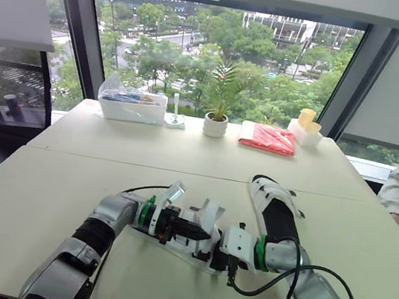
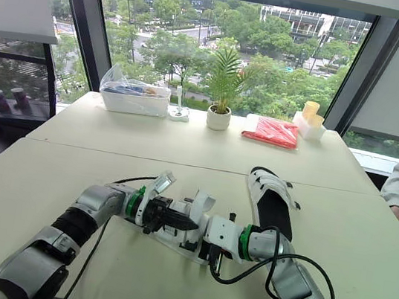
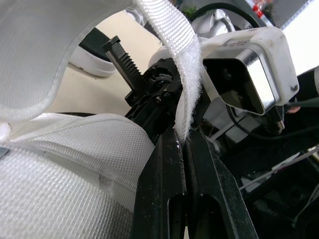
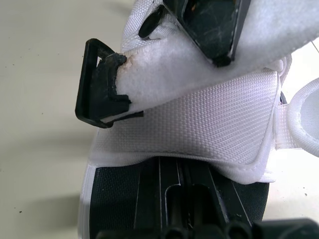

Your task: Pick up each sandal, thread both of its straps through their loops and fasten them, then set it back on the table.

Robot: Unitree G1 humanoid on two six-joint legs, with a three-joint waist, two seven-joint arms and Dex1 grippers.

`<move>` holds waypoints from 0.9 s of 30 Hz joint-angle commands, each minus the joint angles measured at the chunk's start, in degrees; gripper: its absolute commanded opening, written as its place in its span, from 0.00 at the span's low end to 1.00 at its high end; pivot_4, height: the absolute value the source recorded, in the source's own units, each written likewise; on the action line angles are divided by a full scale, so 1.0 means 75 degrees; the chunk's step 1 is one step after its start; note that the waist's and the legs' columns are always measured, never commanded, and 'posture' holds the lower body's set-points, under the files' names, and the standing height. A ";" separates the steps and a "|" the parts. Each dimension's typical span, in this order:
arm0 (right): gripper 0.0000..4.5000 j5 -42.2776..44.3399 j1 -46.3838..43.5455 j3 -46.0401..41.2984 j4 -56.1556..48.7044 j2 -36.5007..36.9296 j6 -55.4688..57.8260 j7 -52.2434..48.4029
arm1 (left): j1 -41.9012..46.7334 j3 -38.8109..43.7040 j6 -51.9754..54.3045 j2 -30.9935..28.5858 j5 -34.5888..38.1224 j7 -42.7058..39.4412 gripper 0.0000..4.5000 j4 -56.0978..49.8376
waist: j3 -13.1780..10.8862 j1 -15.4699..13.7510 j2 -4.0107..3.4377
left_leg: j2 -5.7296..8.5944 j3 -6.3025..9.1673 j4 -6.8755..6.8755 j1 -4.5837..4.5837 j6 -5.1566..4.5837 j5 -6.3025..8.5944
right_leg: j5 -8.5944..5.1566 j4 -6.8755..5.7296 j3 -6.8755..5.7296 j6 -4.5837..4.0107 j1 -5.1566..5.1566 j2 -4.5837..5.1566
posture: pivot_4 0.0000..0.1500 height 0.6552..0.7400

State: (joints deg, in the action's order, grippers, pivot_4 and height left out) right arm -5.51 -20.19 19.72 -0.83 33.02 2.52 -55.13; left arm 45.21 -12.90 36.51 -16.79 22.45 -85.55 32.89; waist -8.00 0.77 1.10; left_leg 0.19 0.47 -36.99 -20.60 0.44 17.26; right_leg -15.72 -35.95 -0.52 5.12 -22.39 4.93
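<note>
The left gripper's fingers (image 3: 159, 189) are clamped on a white strap (image 3: 185, 64) of the near sandal (image 2: 183, 246), which is held low over the counter (image 1: 65, 197), in the near middle. The right gripper (image 1: 222, 252) is placed at the right end of this sandal; its grasp cannot be told. A black loop (image 4: 94, 84) is seen beside the strap. The second sandal (image 1: 277, 210) is lying flat, farther to the right.

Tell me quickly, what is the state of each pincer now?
Left pincer: closed on the white strap.
Right pincer: cannot be told.
</note>
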 commanded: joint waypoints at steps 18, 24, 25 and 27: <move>0.00 -0.0478 0.0614 0.0944 0.0475 -0.0003 0.0402 -0.0395 | 0.0222 -0.0384 -0.0980 -0.0340 -0.0618 -0.0811 0.01 0.0580 | 0.0001 0.0006 0.0000 | -0.0001 0.0000 0.0008 -0.0001 -0.0002 0.0002 | -0.0004 0.0006 0.0000 -0.0007 -0.0004 0.0005 | 1.00 0.97; 0.00 -0.0478 0.0608 0.0958 0.0446 -0.0016 0.0425 -0.0404 | 0.0431 -0.0412 -0.1231 -0.0220 -0.0730 -0.0881 0.01 0.0931 | 0.0001 0.0006 0.0000 | -0.0001 0.0000 0.0008 -0.0001 -0.0004 0.0003 | -0.0004 0.0006 -0.0002 -0.0007 -0.0003 0.0005 | 1.00 0.97; 0.00 -0.0476 0.0609 0.0954 0.0443 -0.0011 0.0427 -0.0406 | 0.0452 -0.0500 -0.1236 -0.0252 -0.0711 -0.0909 0.01 0.0924 | 0.0001 0.0006 0.0000 | -0.0001 0.0000 0.0008 -0.0002 -0.0004 0.0003 | -0.0004 0.0006 -0.0002 -0.0007 -0.0003 0.0005 | 1.00 0.97; 0.00 -0.0473 0.0613 0.0943 0.0445 0.0005 0.0420 -0.0413 | 0.0511 -0.0769 -0.1277 -0.0373 -0.0622 -0.0927 0.01 0.0904 | 0.0001 0.0006 0.0001 | -0.0001 0.0000 0.0008 -0.0002 -0.0005 0.0003 | -0.0004 0.0006 -0.0002 -0.0007 -0.0003 0.0005 | 1.00 0.97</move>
State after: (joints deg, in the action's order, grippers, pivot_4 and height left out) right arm -5.54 -20.10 19.72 -0.96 32.95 2.52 -55.13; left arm 48.55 -16.24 27.30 -18.72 18.71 -92.34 39.33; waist -8.00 0.81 1.11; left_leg 0.19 0.47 -36.94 -20.62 0.40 17.29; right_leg -15.74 -35.90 -0.53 5.07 -22.42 4.97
